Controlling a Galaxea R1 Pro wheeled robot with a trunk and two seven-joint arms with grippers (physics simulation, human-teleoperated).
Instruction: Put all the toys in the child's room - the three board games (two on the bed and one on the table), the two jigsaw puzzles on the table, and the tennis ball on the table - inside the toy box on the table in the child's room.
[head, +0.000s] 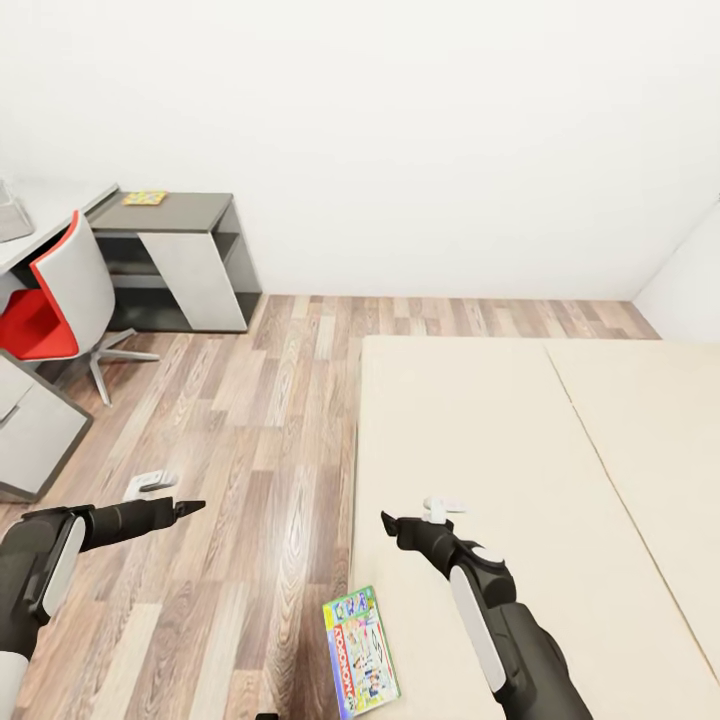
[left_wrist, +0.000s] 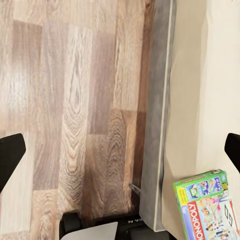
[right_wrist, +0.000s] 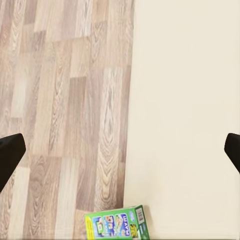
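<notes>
Monopoly box (head: 360, 652) laid flat at bed (head: 520, 440) edge | left gripper (head: 190, 507) held over floor beside bed, jaws spread | right gripper (head: 386, 520) held over bed, jaws spread

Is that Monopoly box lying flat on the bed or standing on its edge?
Lying flat. The Monopoly box rests face up on the bed, printed lid showing, near the mattress edge by the floor.

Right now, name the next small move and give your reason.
Probably lower the right gripper back toward the Monopoly board game. It lies flat at the bed edge, nearer the robot than the gripper, and both grippers look open and empty.
</notes>
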